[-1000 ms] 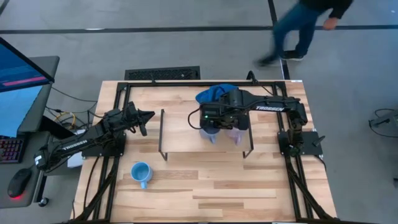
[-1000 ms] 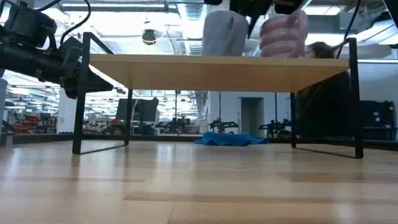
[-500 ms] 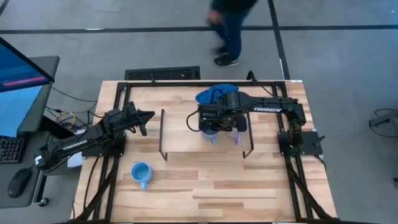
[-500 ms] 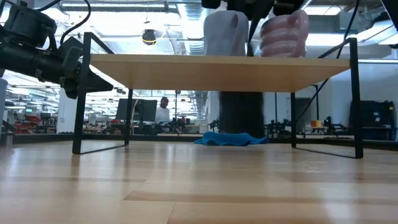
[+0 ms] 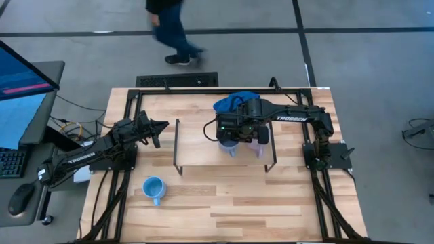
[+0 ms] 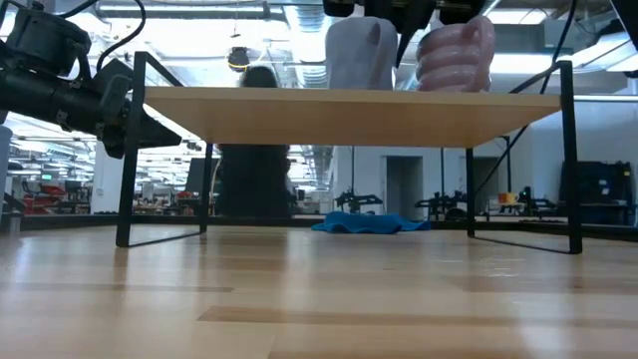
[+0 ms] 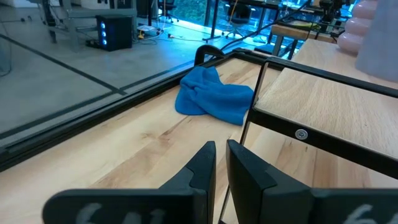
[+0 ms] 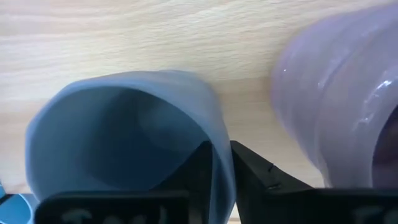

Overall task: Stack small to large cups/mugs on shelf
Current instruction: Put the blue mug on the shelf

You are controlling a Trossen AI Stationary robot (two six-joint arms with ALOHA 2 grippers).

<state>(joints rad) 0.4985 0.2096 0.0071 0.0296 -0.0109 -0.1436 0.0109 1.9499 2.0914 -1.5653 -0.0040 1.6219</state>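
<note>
Place was a robotics lab or open workshop floor, not a home. The two dark arms [image 5: 102, 152] sat bolted to a black metal frame [image 5: 203, 89] around a wooden tabletop [image 5: 224, 203] on a grey concrete floor [image 5: 380, 61] with taped lines, and a monitor [image 5: 24, 95], keyboard [image 5: 10, 163] and mouse [image 5: 22, 198] stood beside the rig. Behind the table the low view showed more workstations [image 6: 439, 204] under industrial ceiling lights [image 6: 199, 40], with a person [image 5: 173, 30] walking past.
</note>
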